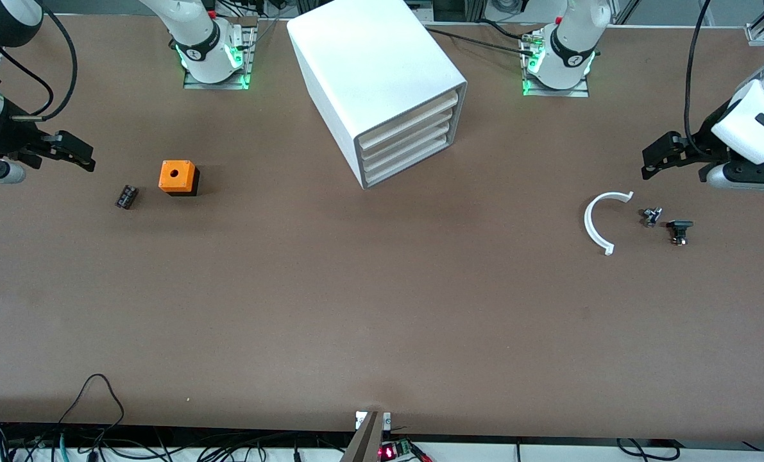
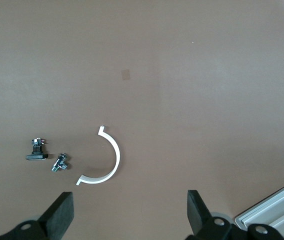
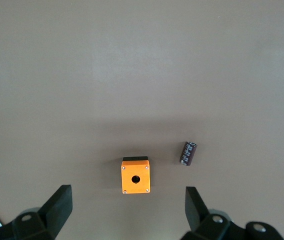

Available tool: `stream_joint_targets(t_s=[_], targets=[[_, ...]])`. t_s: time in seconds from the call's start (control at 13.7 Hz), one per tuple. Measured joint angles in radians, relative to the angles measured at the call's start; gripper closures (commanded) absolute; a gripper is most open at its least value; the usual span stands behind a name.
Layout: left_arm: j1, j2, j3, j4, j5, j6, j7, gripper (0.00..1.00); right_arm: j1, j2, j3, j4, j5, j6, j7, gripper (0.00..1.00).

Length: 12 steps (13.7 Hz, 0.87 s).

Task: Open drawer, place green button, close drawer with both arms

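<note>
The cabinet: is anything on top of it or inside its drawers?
Nothing rests on the cabinet; its white top is bare. All four drawers, including the lowest drawer, are shut, so their contents cannot be seen.

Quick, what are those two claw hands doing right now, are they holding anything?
Left gripper: open, holding nothing, up in the air near the white curved piece.
Right gripper: open, holding nothing, up in the air near the orange cube.

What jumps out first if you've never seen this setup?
The big white cabinet with four shut drawers, standing between the two arm bases. Then the orange cube toward the right arm's end, beside a small black cylinder, and a white curved piece toward the left arm's end.
</note>
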Motion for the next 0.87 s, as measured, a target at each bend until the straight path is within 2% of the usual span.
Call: stream_joint_targets(t_s=[0.44,0.66,0.87], targets=[[0.005,0.010,0.001,0.017,0.000,0.000,0.001,0.00,0.000,0.000,0.000,0.000,0.000,0.000,0.000,0.00],[0.049,0.020,0.005,0.019,0.000,0.000,0.042,0.00,0.000,0.000,0.000,0.000,0.000,0.001,0.000,0.00],[0.118,0.022,0.007,0.026,0.000,0.000,0.171,0.00,0.000,0.000,0.000,0.000,0.000,0.001,0.000,0.00]])
